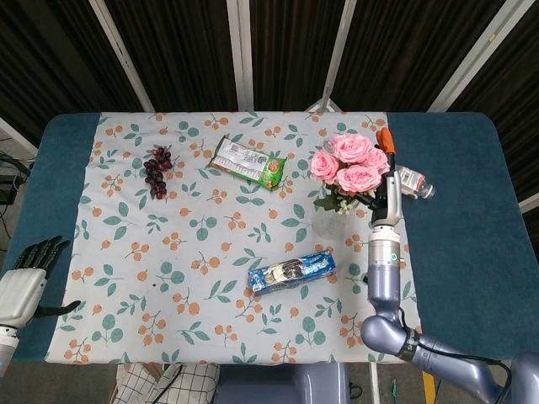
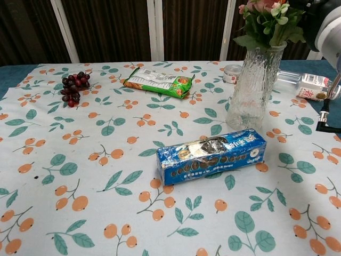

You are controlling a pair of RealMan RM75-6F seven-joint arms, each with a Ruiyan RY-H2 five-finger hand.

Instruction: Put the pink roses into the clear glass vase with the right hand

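The pink roses stand over the clear glass vase at the right of the table. In the chest view their stems reach down inside the vase, and the blooms and leaves rise above its mouth. My right hand is close against the right side of the bouquet and holds it; the blooms hide its fingers. The same hand shows at the chest view's top right edge. My left hand rests at the table's near left corner, fingers apart and holding nothing.
A blue biscuit pack lies just in front of the vase. A small bottle lies on its side to the vase's right, with a small jar behind. A green snack bag and dark grapes lie farther left.
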